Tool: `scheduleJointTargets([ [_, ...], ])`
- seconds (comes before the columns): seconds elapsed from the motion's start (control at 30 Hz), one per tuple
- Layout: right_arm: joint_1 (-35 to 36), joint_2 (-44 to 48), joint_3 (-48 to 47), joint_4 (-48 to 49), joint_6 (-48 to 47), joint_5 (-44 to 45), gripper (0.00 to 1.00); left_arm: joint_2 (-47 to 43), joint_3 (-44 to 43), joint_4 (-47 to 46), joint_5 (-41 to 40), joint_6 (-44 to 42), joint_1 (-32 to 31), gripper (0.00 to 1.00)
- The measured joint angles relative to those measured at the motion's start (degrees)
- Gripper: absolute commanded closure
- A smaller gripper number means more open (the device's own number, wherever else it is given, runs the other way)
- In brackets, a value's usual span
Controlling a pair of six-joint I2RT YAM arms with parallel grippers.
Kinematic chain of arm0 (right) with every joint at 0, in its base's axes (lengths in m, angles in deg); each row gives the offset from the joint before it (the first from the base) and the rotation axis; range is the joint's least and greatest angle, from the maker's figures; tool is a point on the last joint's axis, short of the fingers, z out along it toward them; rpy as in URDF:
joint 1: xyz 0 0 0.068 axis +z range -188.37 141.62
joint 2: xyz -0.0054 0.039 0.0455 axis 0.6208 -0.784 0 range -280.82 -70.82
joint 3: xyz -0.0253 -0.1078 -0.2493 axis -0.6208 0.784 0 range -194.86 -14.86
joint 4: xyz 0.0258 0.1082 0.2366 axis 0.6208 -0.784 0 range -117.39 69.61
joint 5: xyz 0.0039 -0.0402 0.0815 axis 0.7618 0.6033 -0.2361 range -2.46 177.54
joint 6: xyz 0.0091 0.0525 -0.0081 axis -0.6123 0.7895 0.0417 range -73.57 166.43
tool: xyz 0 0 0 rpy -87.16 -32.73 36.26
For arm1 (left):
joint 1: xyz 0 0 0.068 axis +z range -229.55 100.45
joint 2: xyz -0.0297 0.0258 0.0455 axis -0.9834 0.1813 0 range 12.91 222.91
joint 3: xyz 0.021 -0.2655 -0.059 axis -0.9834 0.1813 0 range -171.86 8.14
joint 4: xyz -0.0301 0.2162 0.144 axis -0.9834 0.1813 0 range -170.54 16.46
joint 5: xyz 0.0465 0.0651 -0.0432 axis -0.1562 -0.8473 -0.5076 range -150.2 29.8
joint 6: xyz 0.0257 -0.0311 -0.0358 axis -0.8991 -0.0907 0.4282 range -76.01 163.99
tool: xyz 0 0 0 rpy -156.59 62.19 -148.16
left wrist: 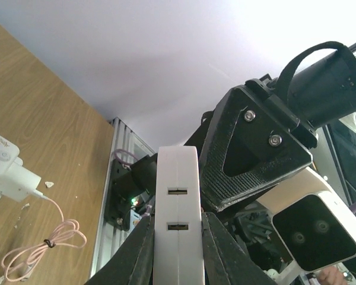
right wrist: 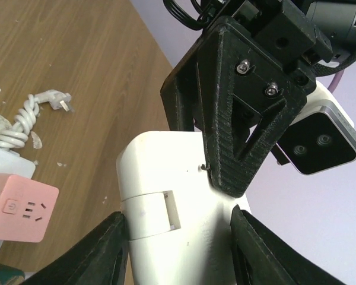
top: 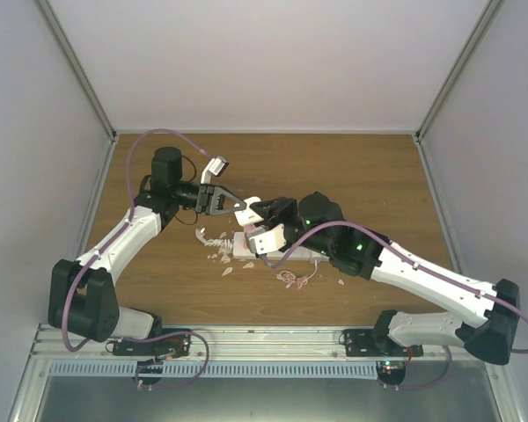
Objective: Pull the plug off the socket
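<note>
The left gripper (left wrist: 178, 230) is clamping the white plug (left wrist: 178, 178) – the right gripper (right wrist: 178, 228) is part open around its other end (socket (right wrist: 19, 211) lying on the table (right wrist: 77, 47)).

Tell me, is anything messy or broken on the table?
Yes. Small white chips lie scattered on the wooden table around the power strip, like broken-off bits. Also odd: the left claw clamps one white adapter in mid-air, the right claw still open around it.
</note>
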Motion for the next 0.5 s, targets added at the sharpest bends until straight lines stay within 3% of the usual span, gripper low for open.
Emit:
scheduleJointTargets([
  [0.17,0.48,0.39,1.84,3.34,-2.67,1.88,0.55,-0.13,0.02,-1.29,-0.76,1.16,0.22,1.0],
  [0.5,0.39,1.01,3.91,11.19,-1.79,5.33,0.15,-2.84,0.24,-1.01,-0.15,-1.6,-0.35,1.0],
])
